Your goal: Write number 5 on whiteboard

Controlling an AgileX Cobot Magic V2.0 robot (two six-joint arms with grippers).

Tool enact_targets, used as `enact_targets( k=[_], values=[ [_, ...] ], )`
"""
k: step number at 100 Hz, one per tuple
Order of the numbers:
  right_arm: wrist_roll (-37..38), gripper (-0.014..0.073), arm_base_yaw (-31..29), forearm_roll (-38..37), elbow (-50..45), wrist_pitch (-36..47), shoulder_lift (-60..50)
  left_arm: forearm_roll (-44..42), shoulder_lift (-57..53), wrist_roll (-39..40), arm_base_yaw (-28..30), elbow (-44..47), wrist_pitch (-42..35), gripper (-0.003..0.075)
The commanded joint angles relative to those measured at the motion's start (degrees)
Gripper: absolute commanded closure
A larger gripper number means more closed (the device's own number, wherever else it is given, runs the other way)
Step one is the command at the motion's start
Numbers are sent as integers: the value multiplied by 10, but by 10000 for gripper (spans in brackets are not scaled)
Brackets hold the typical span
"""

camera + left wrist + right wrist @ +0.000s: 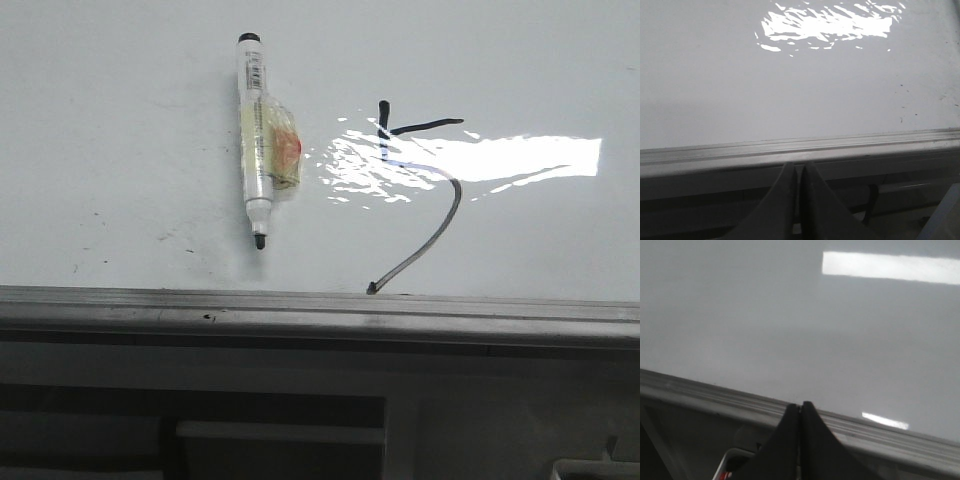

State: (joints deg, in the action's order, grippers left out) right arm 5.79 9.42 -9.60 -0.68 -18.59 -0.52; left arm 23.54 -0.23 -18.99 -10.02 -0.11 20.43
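Note:
The whiteboard (120, 120) fills the front view, glossy white with a glare patch. The number 5 (452, 205) is drawn on it right of centre: a short vertical stroke, a short top bar and a long greyish tail curving down to the grey edge strip (300, 312). A white marker (262, 140) with a black tip lies on the board left of the figure. Neither gripper shows in the front view. My left gripper (800, 167) is shut and empty at the board's edge strip (715, 152). My right gripper (801, 406) is shut and empty at the edge strip (700, 392).
The marker's tip points toward the near edge, and a clear wrap with a yellow and red label goes round its barrel. Small dark scuff specks (165, 238) dot the board. Below the edge strip sits a dark grey frame (280, 440).

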Motion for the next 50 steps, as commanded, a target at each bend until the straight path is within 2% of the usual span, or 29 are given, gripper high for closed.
enact_targets(
  k=[1,50],
  values=[
    [0,638,-5,-1,-13,3,-11,8,-15,5,2,14,-32,741],
    [0,638,-5,-1,-13,8,-11,8,-15,5,2,14,-32,741]
  ],
)
